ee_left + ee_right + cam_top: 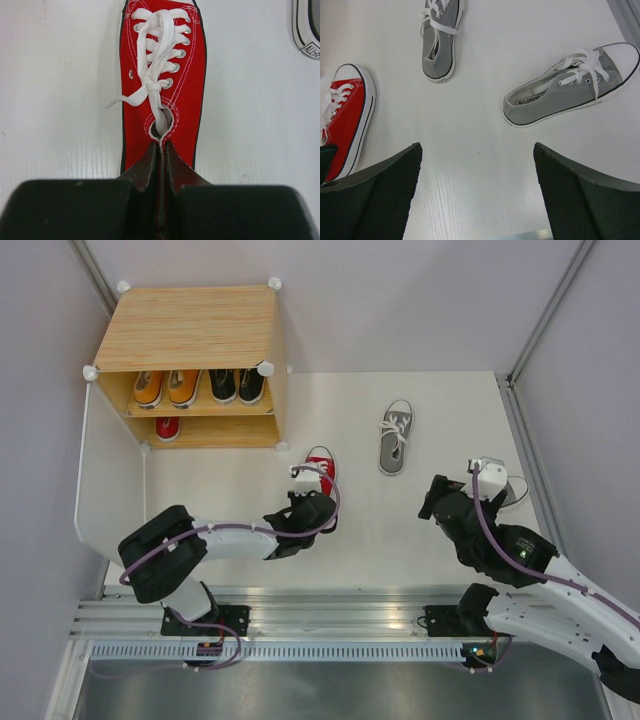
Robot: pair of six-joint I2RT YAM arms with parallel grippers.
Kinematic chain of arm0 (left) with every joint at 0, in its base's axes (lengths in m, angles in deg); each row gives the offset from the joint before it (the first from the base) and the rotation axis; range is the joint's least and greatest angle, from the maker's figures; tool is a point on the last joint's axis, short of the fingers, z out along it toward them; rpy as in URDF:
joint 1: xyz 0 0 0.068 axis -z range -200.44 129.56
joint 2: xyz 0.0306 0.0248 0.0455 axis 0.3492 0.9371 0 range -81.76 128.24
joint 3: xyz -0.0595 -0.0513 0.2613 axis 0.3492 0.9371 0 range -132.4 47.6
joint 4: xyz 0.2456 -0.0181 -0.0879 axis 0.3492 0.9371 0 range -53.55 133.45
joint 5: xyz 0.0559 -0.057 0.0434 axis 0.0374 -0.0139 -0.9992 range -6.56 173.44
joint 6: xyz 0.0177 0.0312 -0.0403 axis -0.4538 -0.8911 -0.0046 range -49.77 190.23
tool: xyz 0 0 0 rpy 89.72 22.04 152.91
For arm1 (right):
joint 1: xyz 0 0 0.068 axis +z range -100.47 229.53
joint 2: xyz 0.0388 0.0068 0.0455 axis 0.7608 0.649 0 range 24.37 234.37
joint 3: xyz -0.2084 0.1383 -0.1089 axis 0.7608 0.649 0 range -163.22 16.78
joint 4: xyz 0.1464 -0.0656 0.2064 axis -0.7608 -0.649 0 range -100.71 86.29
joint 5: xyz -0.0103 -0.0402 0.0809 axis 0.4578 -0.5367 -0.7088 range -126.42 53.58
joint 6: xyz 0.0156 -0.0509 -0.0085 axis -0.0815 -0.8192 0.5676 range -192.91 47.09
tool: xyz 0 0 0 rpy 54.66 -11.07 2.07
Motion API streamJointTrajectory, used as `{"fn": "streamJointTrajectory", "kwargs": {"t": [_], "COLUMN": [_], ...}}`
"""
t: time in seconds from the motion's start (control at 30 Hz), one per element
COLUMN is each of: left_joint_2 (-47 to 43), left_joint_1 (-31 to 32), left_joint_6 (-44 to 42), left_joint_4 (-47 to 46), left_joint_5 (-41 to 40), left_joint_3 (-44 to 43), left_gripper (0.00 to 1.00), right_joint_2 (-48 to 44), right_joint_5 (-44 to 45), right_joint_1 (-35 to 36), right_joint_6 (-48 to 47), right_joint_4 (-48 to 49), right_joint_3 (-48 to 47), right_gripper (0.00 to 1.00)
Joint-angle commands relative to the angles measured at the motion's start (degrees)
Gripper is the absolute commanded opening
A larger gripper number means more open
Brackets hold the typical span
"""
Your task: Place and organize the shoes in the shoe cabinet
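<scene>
Left gripper (pixel 161 186) clamps the red sneaker (pixel 182 100) at its heel; right gripper (pixel 477 192) stands wide.

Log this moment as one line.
left gripper: shut on red shoe | right gripper: open | cabinet: five shoes inside | grey shoes: on table

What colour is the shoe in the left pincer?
Red shoe, white laces; best in left wrist view.

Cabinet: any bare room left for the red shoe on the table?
Lower shelf: bare right of the stored red shoe, room for the held red shoe. Upper shelf crowded: orange pair and black pair fill it.
</scene>
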Motion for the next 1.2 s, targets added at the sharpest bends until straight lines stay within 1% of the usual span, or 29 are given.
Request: {"fn": "streamJointTrajectory", "kwargs": {"t": [0.0,0.07,0.27,0.3,0.4,0.43,0.57,0.77,0.87,1.0,1.17], "left_joint_2": [-3.92,-5.15,-9.11,-9.37,-11.13,-12.26,-14.12,-12.98,-12.80,-12.54,-11.92], "left_joint_1": [0.31,0.23,0.23,0.14,0.14,0.14,0.14,0.14,0.23,-0.12,-1.88], "left_joint_6": [7.36,11.74,19.93,21.24,25.29,27.30,33.11,41.73,42.88,42.18,40.33], "left_joint_4": [12.96,18.92,26.93,30.00,33.79,36.42,44.51,56.20,57.89,56.92,56.04], "left_joint_5": [0.42,-0.20,-2.56,-3.53,-4.76,-5.03,-6.43,-8.28,-9.34,-12.67,-12.67], "left_joint_3": [-1.87,-1.87,0.42,0.42,0.77,0.86,0.07,-3.45,-4.77,-5.03,-5.82], "left_gripper": [0.02,0.02,0.02,0.02,0.02,0.02,0.02,0.02,0.02,0.02,0.02], "right_joint_2": [-2.16,-2.78,-3.75,-3.75,-3.75,-3.66,-3.49,-3.05,-3.14,-3.22,-3.75], "right_joint_5": [1.38,1.29,0.94,0.85,0.67,0.67,0.06,0.15,0.15,0.41,0.85], "right_joint_1": [-0.13,-0.13,-0.04,-0.04,-0.04,-0.04,-0.13,-0.13,-0.13,-0.13,-0.13], "right_joint_6": [1.59,1.85,2.38,2.29,2.29,2.29,1.77,0.54,0.01,-0.52,-0.96], "right_joint_4": [-0.46,-0.72,-1.51,-1.51,-1.51,-1.43,-0.46,0.77,1.21,1.30,0.77], "right_joint_3": [0.10,-0.07,-0.43,-0.43,-0.43,-0.43,-0.07,0.01,-0.07,-0.07,-0.16], "right_gripper": [0.95,0.95,0.95,0.95,0.94,0.94,0.94,0.94,0.94,0.94,0.94]}}
